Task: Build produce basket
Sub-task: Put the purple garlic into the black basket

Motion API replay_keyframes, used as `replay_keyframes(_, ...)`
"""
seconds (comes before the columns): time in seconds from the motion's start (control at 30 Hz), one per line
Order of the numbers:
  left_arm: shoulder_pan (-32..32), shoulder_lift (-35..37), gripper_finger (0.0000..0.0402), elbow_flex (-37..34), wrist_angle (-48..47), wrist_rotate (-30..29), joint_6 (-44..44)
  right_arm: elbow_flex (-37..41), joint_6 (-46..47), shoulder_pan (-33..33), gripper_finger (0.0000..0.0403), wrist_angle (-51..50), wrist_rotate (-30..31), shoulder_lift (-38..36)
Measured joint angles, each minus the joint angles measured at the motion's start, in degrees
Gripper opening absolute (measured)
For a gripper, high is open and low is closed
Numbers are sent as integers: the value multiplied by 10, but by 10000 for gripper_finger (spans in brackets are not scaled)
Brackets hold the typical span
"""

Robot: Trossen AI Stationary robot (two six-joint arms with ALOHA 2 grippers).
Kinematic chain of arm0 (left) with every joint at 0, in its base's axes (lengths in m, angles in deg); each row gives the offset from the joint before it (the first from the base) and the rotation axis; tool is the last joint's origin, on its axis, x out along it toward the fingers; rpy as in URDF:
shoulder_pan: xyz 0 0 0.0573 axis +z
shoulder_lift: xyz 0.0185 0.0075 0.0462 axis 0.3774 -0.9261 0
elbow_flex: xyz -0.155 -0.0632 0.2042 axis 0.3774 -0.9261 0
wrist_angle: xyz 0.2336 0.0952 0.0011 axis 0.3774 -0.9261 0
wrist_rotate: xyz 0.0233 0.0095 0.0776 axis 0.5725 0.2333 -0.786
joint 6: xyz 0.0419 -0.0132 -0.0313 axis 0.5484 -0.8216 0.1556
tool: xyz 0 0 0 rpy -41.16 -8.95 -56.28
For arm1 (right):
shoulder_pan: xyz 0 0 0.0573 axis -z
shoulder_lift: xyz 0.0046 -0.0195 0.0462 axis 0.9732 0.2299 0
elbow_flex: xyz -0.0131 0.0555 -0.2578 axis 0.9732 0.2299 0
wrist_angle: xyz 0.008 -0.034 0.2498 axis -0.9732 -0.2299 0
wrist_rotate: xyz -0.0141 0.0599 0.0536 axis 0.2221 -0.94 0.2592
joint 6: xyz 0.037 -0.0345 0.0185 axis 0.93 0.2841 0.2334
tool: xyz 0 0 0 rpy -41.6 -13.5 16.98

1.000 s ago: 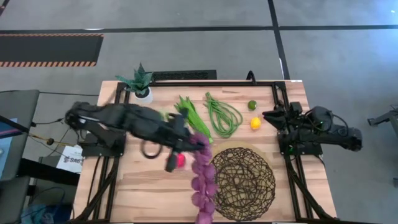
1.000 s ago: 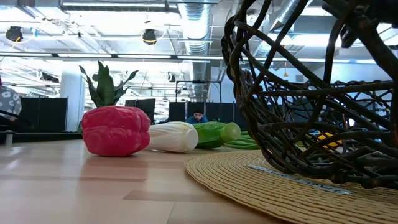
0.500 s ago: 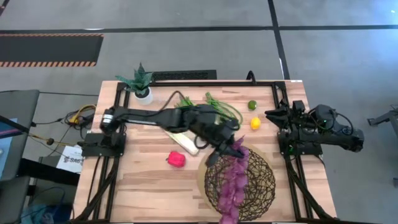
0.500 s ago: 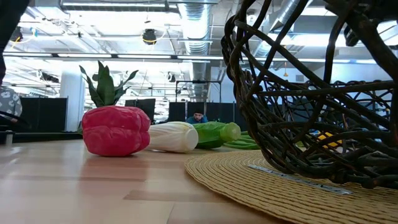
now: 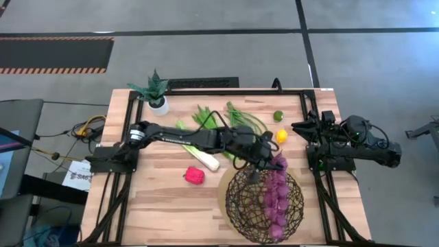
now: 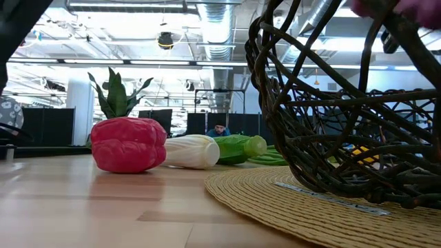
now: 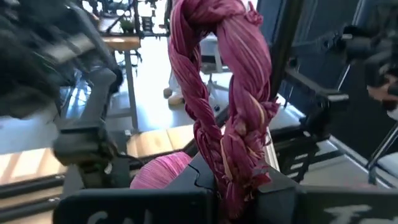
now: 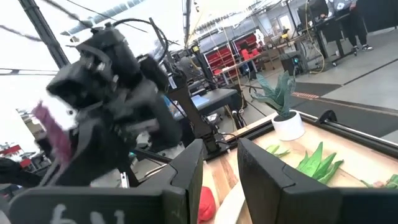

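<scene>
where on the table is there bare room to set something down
Bare wood lies in front of the red pepper, left of the basket, and between the potted plant and the left arm. It is crowded near the leek, green beans, lemon and lime.

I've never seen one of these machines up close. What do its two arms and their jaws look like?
Both arms are dark, jointed and slim, each bolted to a black frame at a table edge. Black cables run along the left arm. The right gripper ends in two flat, dark, blocky jaws.
</scene>
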Motion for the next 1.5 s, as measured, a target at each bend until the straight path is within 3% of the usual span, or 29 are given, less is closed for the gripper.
replay_keyframes(0.33,-7,-62,0,0,20,-13,-1,0,0,0,120,-20,0,0)
replay_keyframes(1.0,-5,-113,3,0,-2,-21,-56,0,0,0,120,-37,-1,0)
replay_keyframes(1.2,-1,-115,50,0,-7,12,-59,0,0,0,120,-41,-1,0)
replay_keyframes(1.5,-2,-116,125,34,-23,7,-32,0,0,0,120,-46,-1,0)
